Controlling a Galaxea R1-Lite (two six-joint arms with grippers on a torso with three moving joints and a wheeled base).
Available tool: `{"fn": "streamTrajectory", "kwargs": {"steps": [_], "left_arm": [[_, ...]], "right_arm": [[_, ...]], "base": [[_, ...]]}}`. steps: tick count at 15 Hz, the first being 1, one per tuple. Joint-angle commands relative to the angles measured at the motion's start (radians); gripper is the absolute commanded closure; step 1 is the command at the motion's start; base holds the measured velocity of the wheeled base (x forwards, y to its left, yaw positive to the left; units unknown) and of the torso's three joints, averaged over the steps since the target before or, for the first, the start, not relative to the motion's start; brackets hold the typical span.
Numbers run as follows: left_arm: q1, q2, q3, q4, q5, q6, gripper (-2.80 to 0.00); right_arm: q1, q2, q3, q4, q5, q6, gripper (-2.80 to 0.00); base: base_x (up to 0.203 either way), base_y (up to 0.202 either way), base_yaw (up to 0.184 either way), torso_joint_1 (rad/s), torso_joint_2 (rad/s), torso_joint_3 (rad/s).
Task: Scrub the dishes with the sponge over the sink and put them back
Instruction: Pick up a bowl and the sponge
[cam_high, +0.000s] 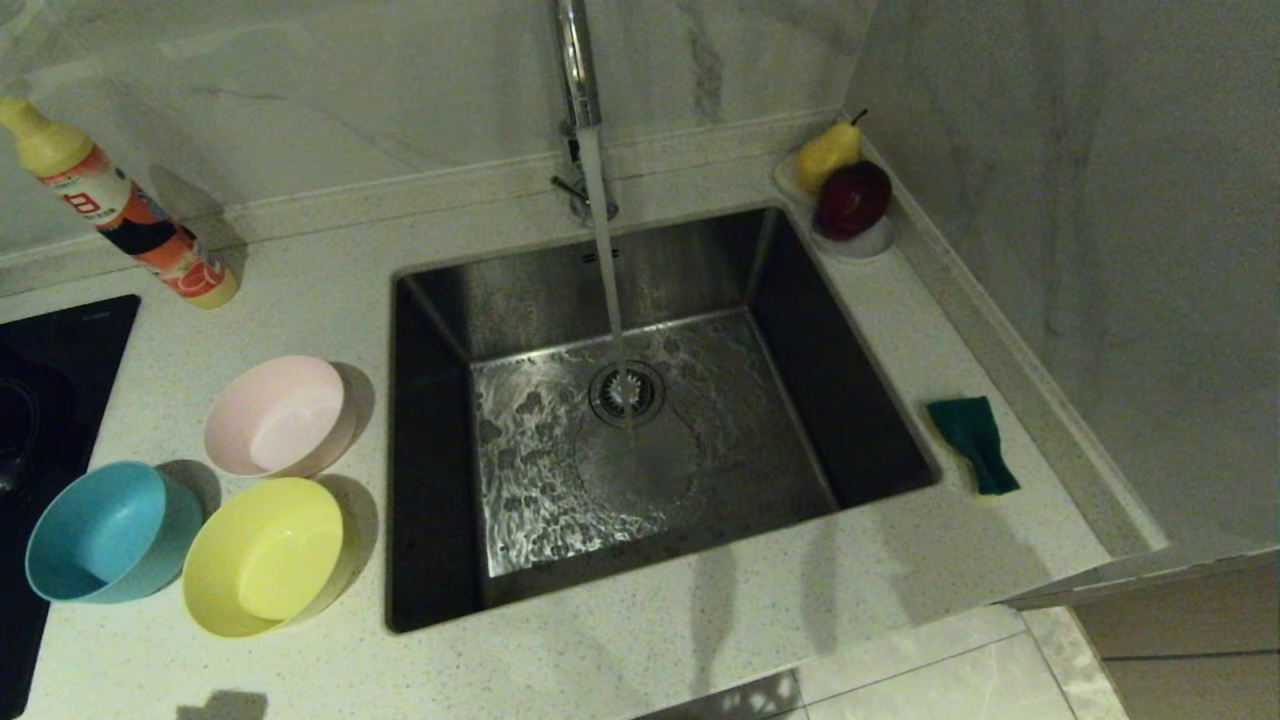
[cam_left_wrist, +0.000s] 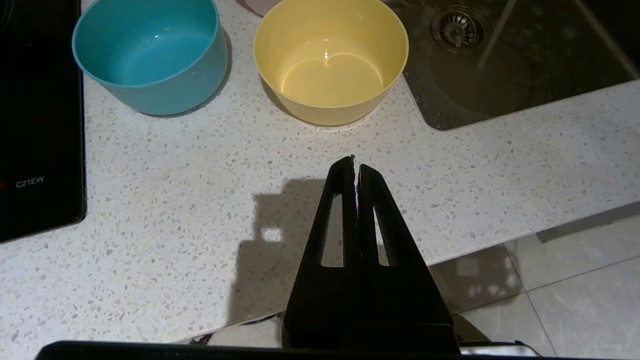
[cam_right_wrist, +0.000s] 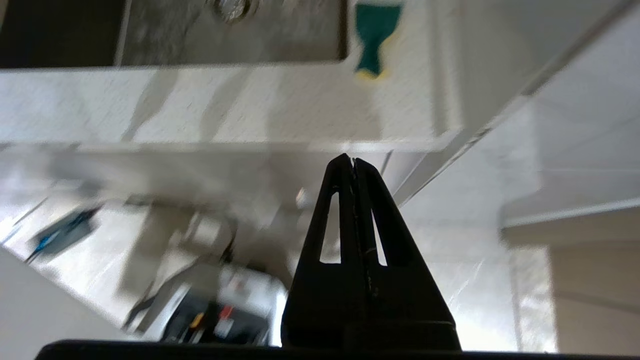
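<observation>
My right gripper (cam_right_wrist: 354, 161), jaws pressed together and empty, hangs above the counter edge, the sponge (cam_right_wrist: 372, 37) ahead, while my left gripper (cam_left_wrist: 355, 161), likewise closed and empty, points at the yellow bowl (cam_left_wrist: 330, 60).

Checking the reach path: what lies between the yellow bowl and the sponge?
In the head view, the sink lies between the yellow bowl and the sponge, with tap water running into it.

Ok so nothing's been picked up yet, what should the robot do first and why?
Probably bring the right gripper in over the counter toward the sponge and open it. The sponge lies flat to the right of the sink, on that arm's side, and the gripper is shut, empty and above the counter edge.
</observation>
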Motion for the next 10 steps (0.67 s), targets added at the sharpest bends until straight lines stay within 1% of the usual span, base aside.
{"fn": "streamTrajectory", "kwargs": {"steps": [1, 4, 6, 8, 10], "left_arm": [[0.0, 0.001, 0.015, -0.002, 0.0, 0.001, 0.0], [0.0, 0.001, 0.015, 0.0, 0.0, 0.001, 0.0], [0.0, 0.001, 0.015, -0.002, 0.0, 0.001, 0.0], [0.0, 0.001, 0.015, 0.0, 0.0, 0.001, 0.0], [0.0, 0.001, 0.015, -0.002, 0.0, 0.001, 0.0]], "right_arm": [[0.001, 0.193, -0.064, 0.015, 0.018, -0.007, 0.0], [0.003, 0.367, -0.138, 0.011, 0.024, -0.046, 0.0], [0.007, 0.504, -0.176, -0.023, 0.019, -0.068, 0.0], [0.011, 0.623, -0.202, -0.064, 0.005, -0.078, 0.0], [0.026, 0.7, -0.217, -0.104, -0.025, -0.081, 0.0]], "base": [[0.0, 0.0, 0.0, 0.0, 0.0, 0.0], [0.0, 0.0, 0.0, 0.0, 0.0, 0.0], [0.0, 0.0, 0.0, 0.0, 0.0, 0.0], [0.0, 0.0, 0.0, 0.0, 0.0, 0.0], [0.0, 0.0, 0.0, 0.0, 0.0, 0.0]]}}
